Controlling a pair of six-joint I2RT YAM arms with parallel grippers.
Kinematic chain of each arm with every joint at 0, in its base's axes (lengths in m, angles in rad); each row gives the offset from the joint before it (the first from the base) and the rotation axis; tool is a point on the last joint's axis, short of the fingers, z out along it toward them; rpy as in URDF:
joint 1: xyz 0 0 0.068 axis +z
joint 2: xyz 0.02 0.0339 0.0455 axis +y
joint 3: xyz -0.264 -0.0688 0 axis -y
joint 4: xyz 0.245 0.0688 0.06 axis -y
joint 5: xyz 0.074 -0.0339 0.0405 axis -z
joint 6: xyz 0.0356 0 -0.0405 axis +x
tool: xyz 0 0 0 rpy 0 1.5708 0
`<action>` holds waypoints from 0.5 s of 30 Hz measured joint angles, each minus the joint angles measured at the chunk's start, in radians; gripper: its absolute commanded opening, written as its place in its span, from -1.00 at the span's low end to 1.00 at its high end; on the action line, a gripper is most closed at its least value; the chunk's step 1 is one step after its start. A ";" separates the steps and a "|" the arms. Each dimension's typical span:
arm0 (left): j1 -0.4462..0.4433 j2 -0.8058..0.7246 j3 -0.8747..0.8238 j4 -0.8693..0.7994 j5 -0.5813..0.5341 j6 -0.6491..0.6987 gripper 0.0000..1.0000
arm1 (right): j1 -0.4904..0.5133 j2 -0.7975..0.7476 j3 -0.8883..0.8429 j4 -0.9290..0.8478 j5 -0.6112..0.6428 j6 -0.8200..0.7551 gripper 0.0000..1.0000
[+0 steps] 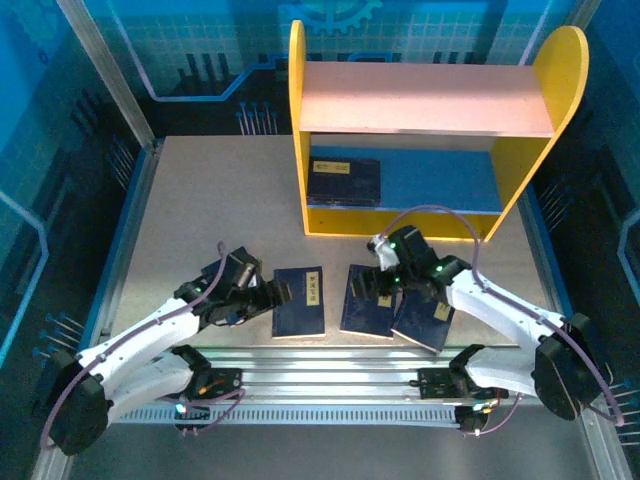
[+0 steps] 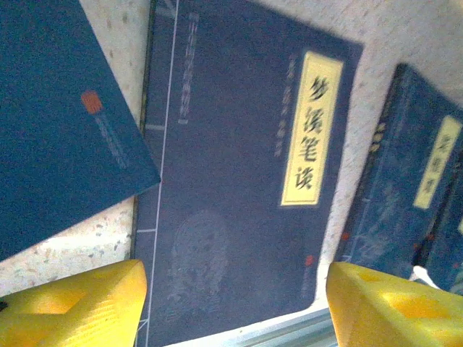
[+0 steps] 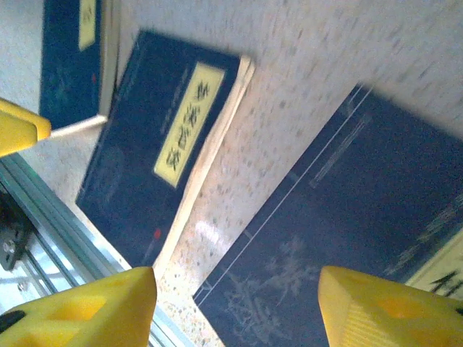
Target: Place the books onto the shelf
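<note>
The left claw (image 1: 262, 296) is held low over the table (image 1: 200, 210) with its jaws apart and nothing between them. In the left wrist view its yellow fingers (image 2: 72, 307) are spread wide, and the left book (image 2: 239, 181) lies flat on the table under the gap and just ahead of it. The cover faces up and the yellow label lies toward the right-hand finger. More dark blue covers are seen further out on that same side.

The right claw (image 1: 388, 272) is also spread open and grips nothing. In the top view it is poised above the far edges of the middle book (image 1: 362, 305) and the right book (image 1: 420, 325), which touch each other below it. In the right wrist view one cover (image 3: 362, 231) lies under the gap and the right-hand finger, and two others lie flat beyond the left-hand finger.

The shelf (image 1: 420, 100) stands well beyond both claws at the far side of the table. A shelved book (image 1: 343, 182) lies flat at the left end of its blue lower board, and its top board is bare.
</note>
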 measured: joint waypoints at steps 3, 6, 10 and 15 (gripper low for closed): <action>-0.045 0.037 -0.002 0.002 -0.021 -0.027 0.34 | 0.075 0.031 -0.028 0.042 0.029 0.053 0.15; -0.062 0.049 -0.012 0.004 -0.036 -0.045 0.34 | 0.138 0.072 -0.030 0.089 0.062 0.089 0.13; -0.063 0.063 -0.018 0.004 -0.050 -0.059 0.34 | 0.198 0.137 -0.023 0.136 0.095 0.116 0.09; -0.063 0.089 -0.018 0.004 -0.050 -0.058 0.34 | 0.241 0.254 0.029 0.171 0.130 0.134 0.02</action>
